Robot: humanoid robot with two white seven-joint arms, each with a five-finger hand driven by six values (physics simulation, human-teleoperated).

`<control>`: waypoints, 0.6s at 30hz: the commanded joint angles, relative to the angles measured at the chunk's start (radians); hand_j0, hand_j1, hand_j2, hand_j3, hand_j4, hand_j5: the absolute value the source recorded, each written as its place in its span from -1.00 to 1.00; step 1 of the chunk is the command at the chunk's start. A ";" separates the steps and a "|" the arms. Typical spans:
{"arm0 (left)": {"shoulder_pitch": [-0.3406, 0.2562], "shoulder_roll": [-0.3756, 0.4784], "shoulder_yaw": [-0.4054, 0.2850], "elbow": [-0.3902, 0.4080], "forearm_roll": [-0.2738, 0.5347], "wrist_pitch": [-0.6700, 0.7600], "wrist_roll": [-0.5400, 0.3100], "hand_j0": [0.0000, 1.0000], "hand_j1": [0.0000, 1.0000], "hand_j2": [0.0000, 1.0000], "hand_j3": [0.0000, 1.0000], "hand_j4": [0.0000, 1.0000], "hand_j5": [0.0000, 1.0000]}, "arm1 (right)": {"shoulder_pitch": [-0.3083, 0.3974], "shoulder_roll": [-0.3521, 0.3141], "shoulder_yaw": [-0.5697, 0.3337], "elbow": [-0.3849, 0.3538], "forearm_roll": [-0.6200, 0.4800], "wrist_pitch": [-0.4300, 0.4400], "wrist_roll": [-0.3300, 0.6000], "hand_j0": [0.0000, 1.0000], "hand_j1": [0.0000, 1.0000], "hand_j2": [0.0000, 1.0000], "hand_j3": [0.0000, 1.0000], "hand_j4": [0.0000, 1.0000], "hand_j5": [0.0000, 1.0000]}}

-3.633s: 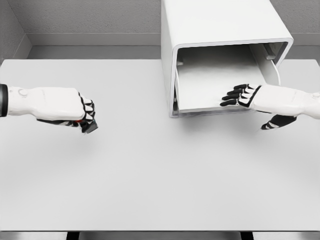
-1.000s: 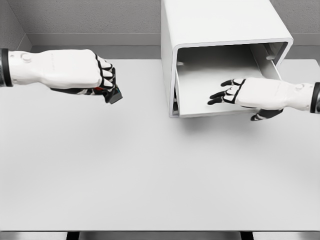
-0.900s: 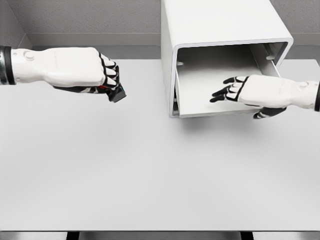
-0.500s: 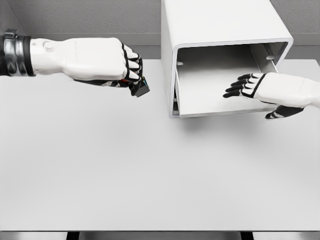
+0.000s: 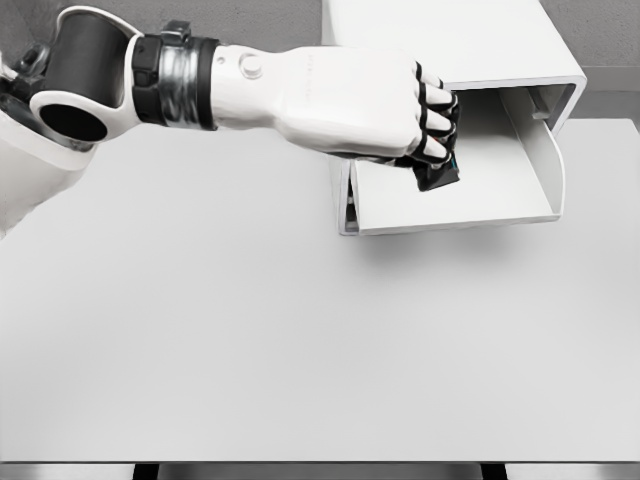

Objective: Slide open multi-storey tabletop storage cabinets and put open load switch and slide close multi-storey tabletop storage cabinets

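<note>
Head view: load switch [image 5: 438, 176], small and dark, hangs over the pulled-out drawer [image 5: 470, 200] of the white storage cabinet [image 5: 440, 45], pinched in the curled fingers [image 5: 432, 120] of the left hand [image 5: 385, 105]. Cabinet stands on the tabletop [image 5: 300, 340].

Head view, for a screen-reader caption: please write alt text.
The robot's left hand, on a white arm reaching across from the left, holds a small dark load switch over the pulled-out drawer of a white tabletop storage cabinet. The cabinet stands at the back of a plain white table.
</note>
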 commanded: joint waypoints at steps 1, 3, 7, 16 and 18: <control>0.000 -0.136 -0.006 0.078 -0.131 0.004 0.001 -0.15 -0.15 -0.15 -0.15 -0.15 -0.15 | 0.006 0.007 -0.035 0.019 0.022 0.003 -0.001 0.75 0.75 0.75 0.75 0.75 0.75; 0.002 -0.197 -0.007 0.168 -0.238 0.004 0.001 -0.15 -0.15 -0.15 -0.15 -0.15 -0.15 | 0.090 0.010 -0.031 0.013 0.070 0.003 -0.001 0.54 0.54 0.54 0.54 0.54 0.54; -0.005 -0.285 -0.050 0.293 -0.372 0.004 0.001 -0.15 -0.15 -0.15 -0.15 -0.15 -0.15 | 0.179 0.013 -0.022 -0.053 0.148 0.003 -0.001 0.05 0.05 0.05 0.05 0.05 0.05; -0.012 -0.253 -0.049 0.334 -0.376 0.004 0.001 0.28 0.28 0.28 0.28 0.28 0.28 | 0.247 -0.019 0.091 -0.141 0.209 0.003 -0.001 0.06 0.06 0.06 0.06 0.06 0.06; -0.014 -0.240 -0.042 0.349 -0.373 0.004 0.001 0.78 0.78 0.78 0.78 0.78 0.78 | 0.238 -0.018 0.125 -0.155 0.209 0.003 -0.001 0.06 0.06 0.06 0.06 0.06 0.06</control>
